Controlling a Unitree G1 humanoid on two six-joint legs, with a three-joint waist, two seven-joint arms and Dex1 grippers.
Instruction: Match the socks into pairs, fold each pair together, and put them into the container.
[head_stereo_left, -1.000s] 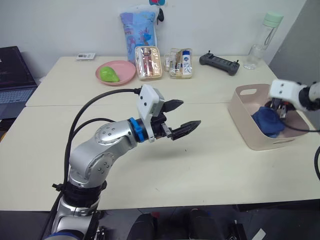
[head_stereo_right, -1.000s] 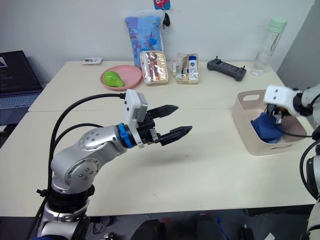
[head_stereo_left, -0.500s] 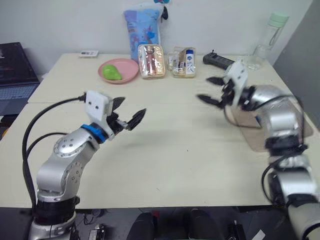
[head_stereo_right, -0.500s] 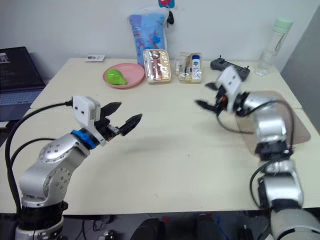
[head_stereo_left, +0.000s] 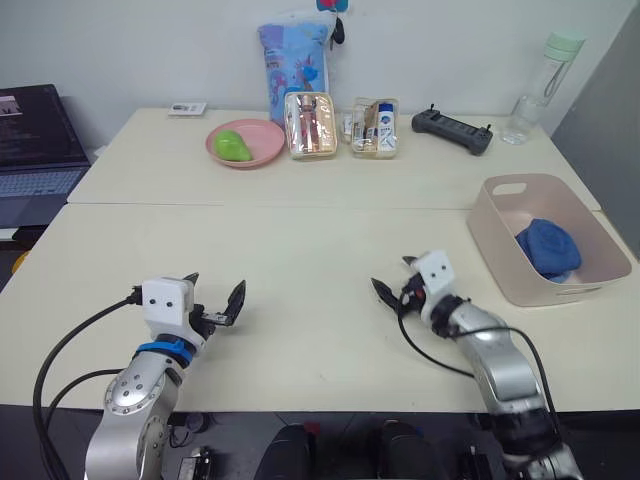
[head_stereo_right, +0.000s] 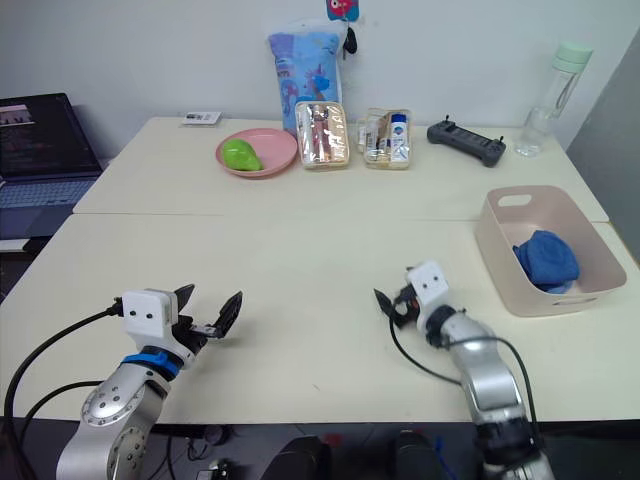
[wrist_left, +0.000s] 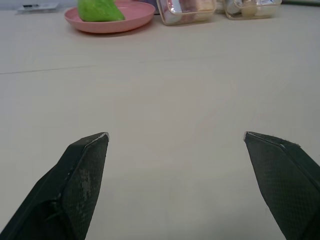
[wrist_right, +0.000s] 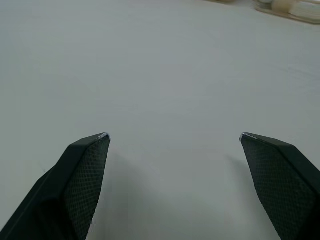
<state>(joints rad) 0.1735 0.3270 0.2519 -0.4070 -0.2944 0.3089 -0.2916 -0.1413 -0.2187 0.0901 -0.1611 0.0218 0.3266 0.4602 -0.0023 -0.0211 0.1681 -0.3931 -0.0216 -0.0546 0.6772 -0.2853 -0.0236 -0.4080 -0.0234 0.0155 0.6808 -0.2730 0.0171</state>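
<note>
Change since earlier frames: both arms have dropped low over the near table edge; the left arm, raised at mid-frame a second ago, now sits at lower left, and the right arm has come away from the tub to lower centre-right.
Left gripper: lower left of the head view, close above the table, fingers spread wide with nothing between them; the wrist view shows bare tabletop in the gap.
Right gripper: lower centre-right, fingers parted and empty, well apart from the tub.
Container: pale pink tub at the right edge, handle slot on its far rim.
Socks: one rolled blue bundle lying inside the tub, near its middle.
Pink plate: upper centre-left, holding a green object.
Clear boxes: two, side by side just right of the plate.
Patterned bag: upright behind the boxes.
Black controller: upper right, near a clear bottle.
Laptop: left edge.
</note>
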